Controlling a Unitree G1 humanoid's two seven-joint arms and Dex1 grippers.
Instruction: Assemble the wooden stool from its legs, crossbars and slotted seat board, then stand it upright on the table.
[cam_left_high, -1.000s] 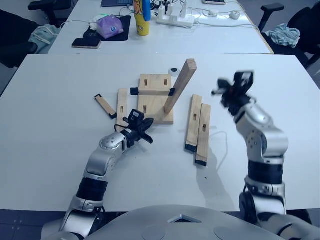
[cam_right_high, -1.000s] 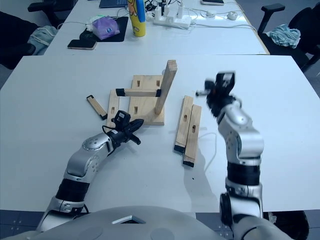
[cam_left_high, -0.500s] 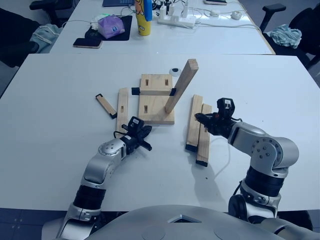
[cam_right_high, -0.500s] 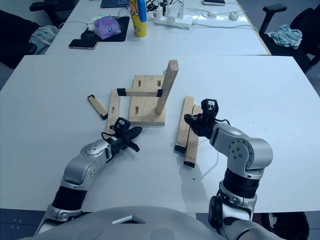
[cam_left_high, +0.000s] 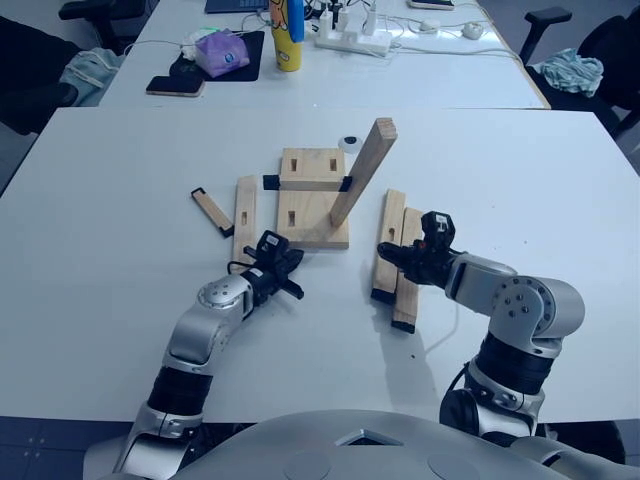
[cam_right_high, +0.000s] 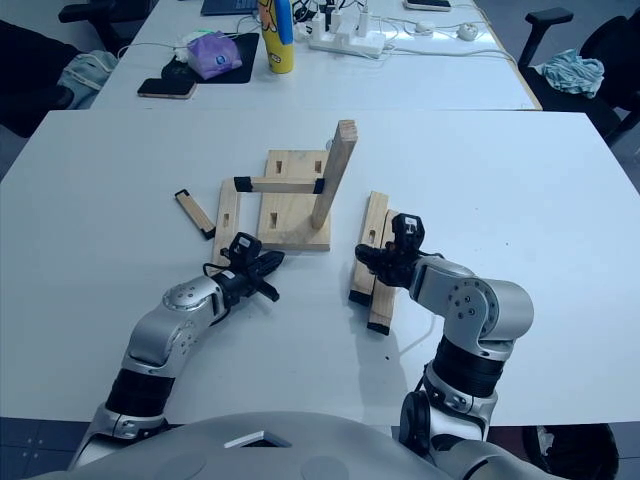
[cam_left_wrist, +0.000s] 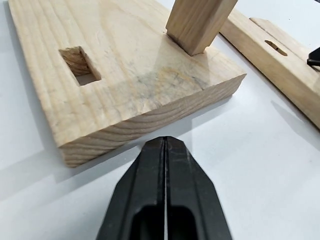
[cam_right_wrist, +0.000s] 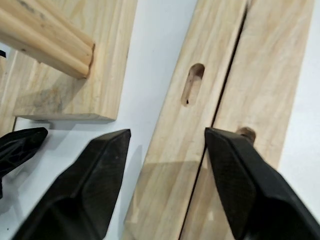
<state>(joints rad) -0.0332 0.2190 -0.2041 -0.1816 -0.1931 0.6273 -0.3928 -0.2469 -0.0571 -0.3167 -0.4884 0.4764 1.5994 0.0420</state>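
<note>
The slotted seat board (cam_left_high: 313, 200) lies flat mid-table. One leg (cam_left_high: 363, 170) stands tilted in its right near slot, and a black-tipped crossbar (cam_left_high: 305, 183) juts from it above the board. Another leg (cam_left_high: 244, 205) and a short crossbar (cam_left_high: 211, 212) lie to its left. Two slotted legs (cam_left_high: 388, 243) (cam_left_high: 407, 268) lie side by side on the right. My left gripper (cam_left_high: 292, 258) is shut and empty, its tip (cam_left_wrist: 164, 142) just short of the board's near edge (cam_left_wrist: 150, 120). My right gripper (cam_left_high: 392, 252) is open low over the two legs, its fingers (cam_right_wrist: 95, 175) straddling the inner leg (cam_right_wrist: 185, 125).
A small dark round thing (cam_left_high: 347, 143) sits behind the board. The back table holds a yellow bottle (cam_left_high: 287, 35), a power strip (cam_left_high: 352, 40), a purple bundle (cam_left_high: 220, 52) and a phone (cam_left_high: 174, 86). Bare tabletop (cam_left_high: 100, 250) stretches left, right and near.
My right arm has swung down from a raised pose to the two loose legs and edged left along them. My left gripper pulled back slightly toward me and stays shut.
</note>
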